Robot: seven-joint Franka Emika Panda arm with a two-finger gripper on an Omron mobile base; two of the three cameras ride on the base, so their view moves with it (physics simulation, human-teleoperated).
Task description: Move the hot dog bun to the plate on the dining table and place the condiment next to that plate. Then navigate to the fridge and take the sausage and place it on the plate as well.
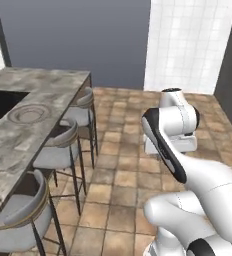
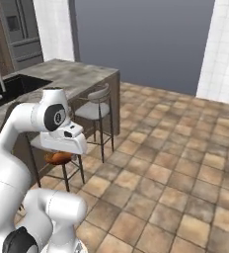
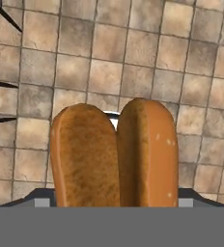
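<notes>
The hot dog bun is being held between wide-set jaws above the tiled floor, apart from the worktop; a loosened grip risks it being dropped short of the plate.

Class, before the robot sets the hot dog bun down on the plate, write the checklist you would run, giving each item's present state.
1. Hot dog bun in the tool: ok, held over the floor tiles.
2. Plate free to receive it: ok, nothing on it.
3. Bun above the plate: not ok, it hangs beside a stool, off the dining table.
4. Condiment by the plate: not ok, none there.
5. Sink away from the plate: not ok, right beside it.
</notes>
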